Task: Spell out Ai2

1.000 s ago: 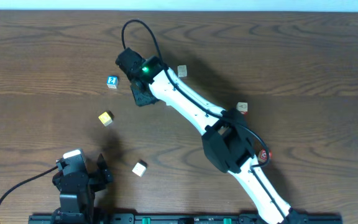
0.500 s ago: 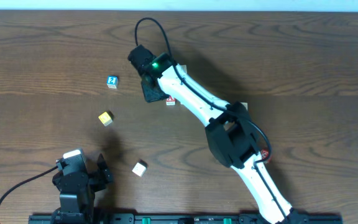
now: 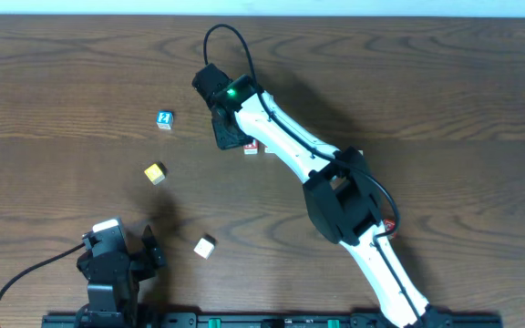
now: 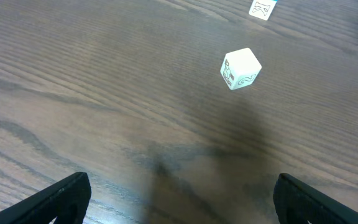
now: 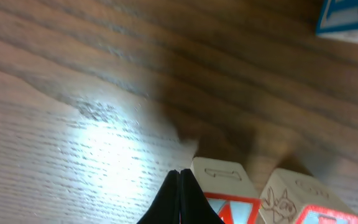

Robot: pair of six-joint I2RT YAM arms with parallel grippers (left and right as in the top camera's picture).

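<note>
A blue letter block [image 3: 164, 119] lies at the left; it also shows in the left wrist view [image 4: 263, 7]. Two red-edged wooden blocks [image 5: 225, 186] [image 5: 303, 199] sit side by side; one shows in the overhead view [image 3: 251, 148]. My right gripper [image 3: 229, 138] is shut and empty, its tips [image 5: 180, 193] on the table right beside the nearer red-edged block. A yellow block [image 3: 155, 173] and a white block [image 3: 204, 245] [image 4: 240, 68] lie nearer the front. My left gripper [image 3: 144, 255] [image 4: 185, 205] is open and empty, short of the white block.
Another wooden block [image 3: 358, 155] is mostly hidden by the right arm's elbow. The right arm crosses the table diagonally from the front right. The table's far edge [image 3: 262, 16] runs along the top.
My right gripper has moved to the right, away from the blue block, and now sits against the red-edged blocks. The left arm has not moved.
</note>
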